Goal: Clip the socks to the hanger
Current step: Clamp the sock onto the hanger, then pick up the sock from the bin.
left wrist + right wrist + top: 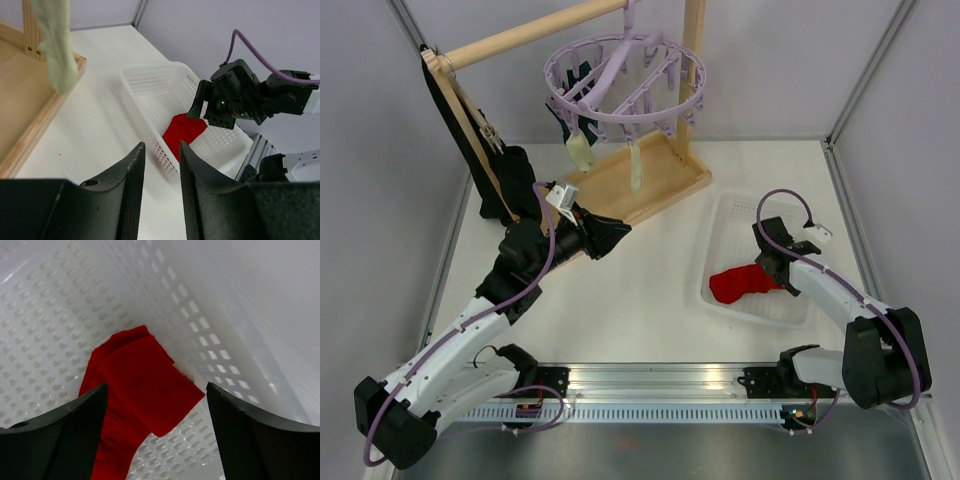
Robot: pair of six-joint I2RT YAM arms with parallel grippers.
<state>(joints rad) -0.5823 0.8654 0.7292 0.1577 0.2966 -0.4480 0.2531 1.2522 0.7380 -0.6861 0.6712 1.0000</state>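
Note:
The lavender hanger hangs from the wooden rack's bar. Two cream socks and a dark teal sock are clipped to it. One cream sock also shows in the left wrist view. A red sock lies folded in the white basket. My right gripper is open inside the basket, its jaws on either side of the red sock just above it. My left gripper is open by a narrow gap and empty, high over the table beside the rack base, pointing towards the basket.
The wooden rack stands at the back on a flat base. A long black cloth hangs on its left side. Grey walls close in the table on three sides. A metal rail runs along the near edge.

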